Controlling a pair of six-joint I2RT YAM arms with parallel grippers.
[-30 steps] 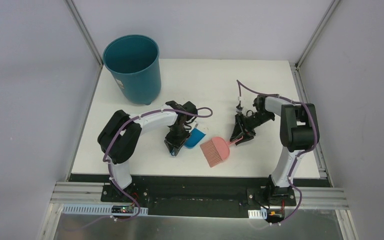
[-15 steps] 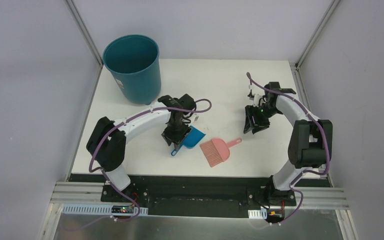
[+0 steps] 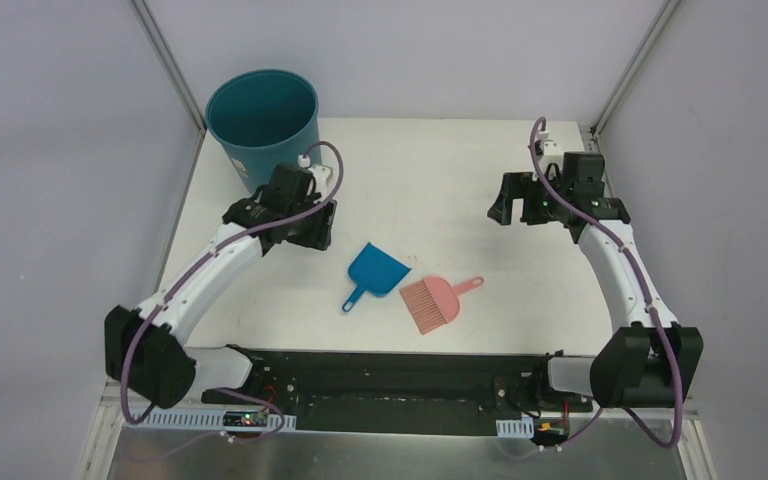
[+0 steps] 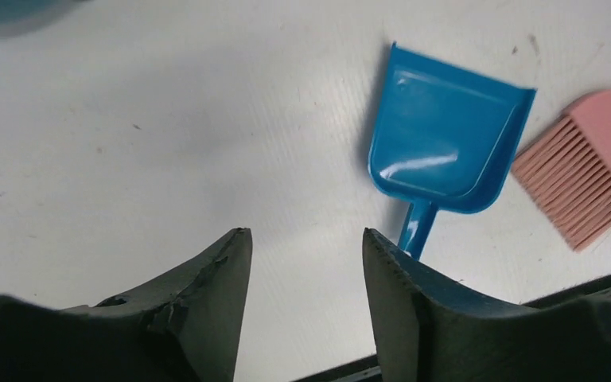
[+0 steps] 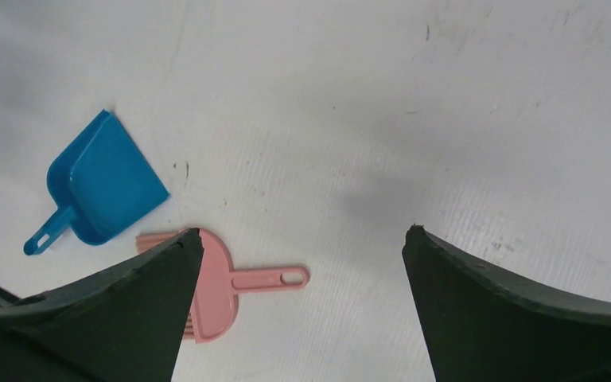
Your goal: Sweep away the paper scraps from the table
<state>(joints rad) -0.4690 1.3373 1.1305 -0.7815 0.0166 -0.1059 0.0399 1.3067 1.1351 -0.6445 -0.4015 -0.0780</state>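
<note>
No paper scraps show in any view. On the white table (image 3: 430,170) a blue dustpan (image 3: 378,272) lies flat beside a pink brush (image 3: 435,300); nothing holds either. My left gripper (image 3: 312,228) hangs up and to the left of the dustpan, near the bin, open and empty. Its wrist view looks past the left gripper (image 4: 304,232) at the dustpan (image 4: 445,135) and the brush (image 4: 589,167). My right gripper (image 3: 510,208) hovers at the back right, open wide and empty. Beyond the right gripper (image 5: 304,231) lie the brush (image 5: 223,282) and the dustpan (image 5: 103,183).
A teal round bin (image 3: 265,135) stands at the table's back left corner, just behind my left wrist. A black strip (image 3: 390,360) runs along the table's near edge. Metal frame posts (image 3: 165,60) rise at the back corners.
Both grippers opened and let go, the left of the dustpan and the right of the brush. The left arm pulled back toward the bin; the right arm swung to the back right.
</note>
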